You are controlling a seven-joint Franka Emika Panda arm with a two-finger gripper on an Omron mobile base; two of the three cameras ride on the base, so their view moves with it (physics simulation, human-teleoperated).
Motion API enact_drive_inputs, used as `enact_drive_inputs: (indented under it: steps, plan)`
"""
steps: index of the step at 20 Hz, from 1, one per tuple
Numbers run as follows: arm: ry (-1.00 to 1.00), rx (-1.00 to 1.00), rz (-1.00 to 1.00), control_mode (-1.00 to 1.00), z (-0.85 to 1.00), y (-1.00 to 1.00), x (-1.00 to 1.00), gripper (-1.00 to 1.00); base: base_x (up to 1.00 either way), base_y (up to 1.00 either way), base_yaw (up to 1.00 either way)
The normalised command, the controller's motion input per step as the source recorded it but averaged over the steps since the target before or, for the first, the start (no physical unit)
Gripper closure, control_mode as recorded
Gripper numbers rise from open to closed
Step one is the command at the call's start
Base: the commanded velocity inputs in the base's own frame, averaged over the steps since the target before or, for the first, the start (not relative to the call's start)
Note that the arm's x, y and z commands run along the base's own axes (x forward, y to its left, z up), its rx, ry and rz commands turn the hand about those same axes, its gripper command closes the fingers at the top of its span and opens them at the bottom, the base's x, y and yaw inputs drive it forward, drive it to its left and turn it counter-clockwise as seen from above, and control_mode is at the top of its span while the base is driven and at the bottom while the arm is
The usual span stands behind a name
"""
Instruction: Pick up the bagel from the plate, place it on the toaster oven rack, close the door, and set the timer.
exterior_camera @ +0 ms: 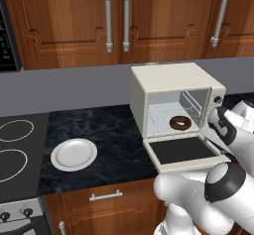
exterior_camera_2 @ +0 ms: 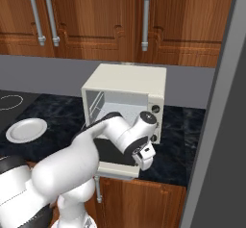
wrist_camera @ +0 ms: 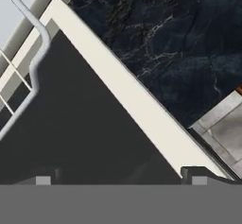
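The dark brown bagel lies on the pale wire toaster oven rack inside the cream toaster oven. The door hangs open, flat over the counter's front edge, glass side up. To the left on the counter the white plate sits bare. My gripper points down over the right part of the door, open with nothing between its fingers. In the hand view its fingertips hover just above the door's dark glass and cream frame, with the rack's front wire at upper left.
The stove top with white burner rings lies left of the plate. Wooden wall cabinets hang above. The oven's knobs sit on its right front. A tall grey panel bounds the counter on the right.
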Motion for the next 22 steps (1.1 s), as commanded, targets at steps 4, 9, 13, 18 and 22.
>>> enact_drive_inputs:
  steps: [4, 9, 13, 18, 22]
  plan:
    - [0.00, 0.00, 0.00, -1.00, -0.08, 0.00, 0.25, -1.00, 0.00, 0.00, 0.00]
    - [0.00, 0.00, 0.00, -1.00, -0.05, 0.00, 0.27, -1.00, 0.00, 0.00, 0.00]
    - [-0.02, 0.00, 0.00, -1.00, -0.04, 0.02, 0.32, -1.00, 0.00, 0.00, 0.00]
    - [-0.05, 0.00, -0.02, -1.00, 0.00, 0.09, 0.36, -1.00, 0.00, 0.00, 0.00]
    - [-0.08, 0.00, -0.04, -1.00, 0.02, 0.21, 0.51, -1.00, 0.00, 0.00, 0.00]
